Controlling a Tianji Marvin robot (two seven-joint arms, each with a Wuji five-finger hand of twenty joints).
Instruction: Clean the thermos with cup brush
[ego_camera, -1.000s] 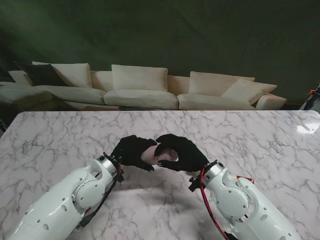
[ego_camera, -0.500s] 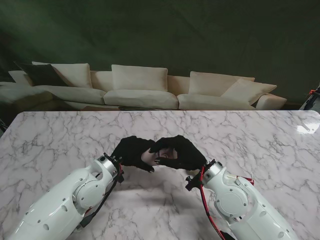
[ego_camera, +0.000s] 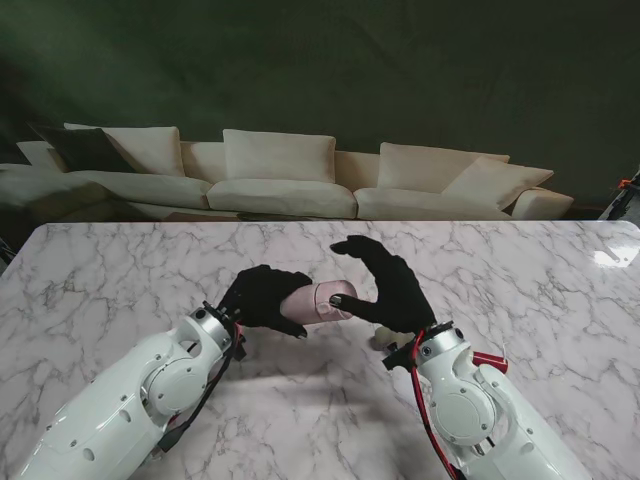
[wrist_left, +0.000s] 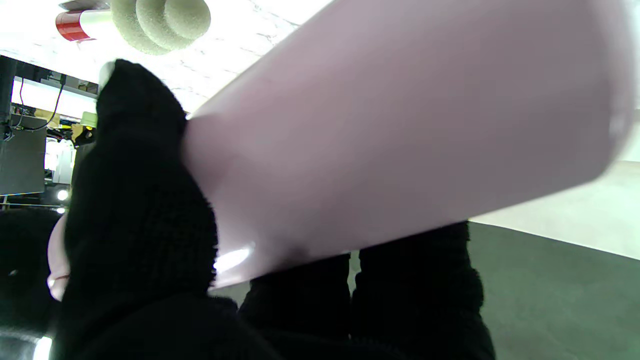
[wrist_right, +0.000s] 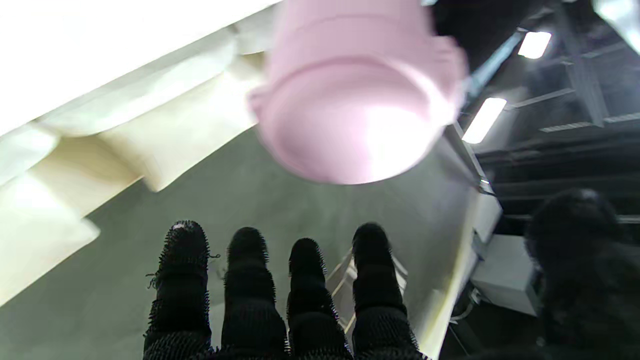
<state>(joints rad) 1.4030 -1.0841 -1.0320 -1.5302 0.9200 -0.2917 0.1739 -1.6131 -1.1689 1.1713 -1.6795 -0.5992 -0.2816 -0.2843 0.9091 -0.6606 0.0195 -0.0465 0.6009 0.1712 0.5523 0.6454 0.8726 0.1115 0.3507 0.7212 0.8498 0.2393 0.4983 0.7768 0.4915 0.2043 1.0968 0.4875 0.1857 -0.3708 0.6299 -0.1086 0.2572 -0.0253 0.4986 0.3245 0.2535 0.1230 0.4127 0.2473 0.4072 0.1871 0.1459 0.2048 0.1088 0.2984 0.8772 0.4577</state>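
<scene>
my right robot hand (ego_camera: 385, 285) has just let go: half a second ago its black-gloved fingers were wrapped over the capped end of the thermos, pressed against my left, and now it has lifted off and spread, palm turned toward the bottle. in the right wrist view the four fingers (wrist_right: 240, 280) stand straight and apart with the thumb off to one side, nothing between them, and the cap hangs clear of them. so this robot hand is wide open and empty, though in the stand view its thumb tip looks to sit at or just beside the cap; i cannot tell if it touches.

my left robot hand (ego_camera: 262, 298) has not shifted. it is clamped around the body of the smooth pale pink cylindrical thermos (ego_camera: 318, 302), held lying sideways in the air above the middle of the white marble tabletop (ego_camera: 120, 280), its pink lidded end pointing toward my right. the left wrist view shows the gloved fingers curled round the barrel.

i judge the lid is still on, so the release reads as a regrip in unscrewing, or as freeing the right robot hand for the brush. the cup brush with its pale sponge head and red-and-white handle (wrist_left: 150, 17) lies on the tabletop near my right forearm, toward the near edge, untouched.
</scene>
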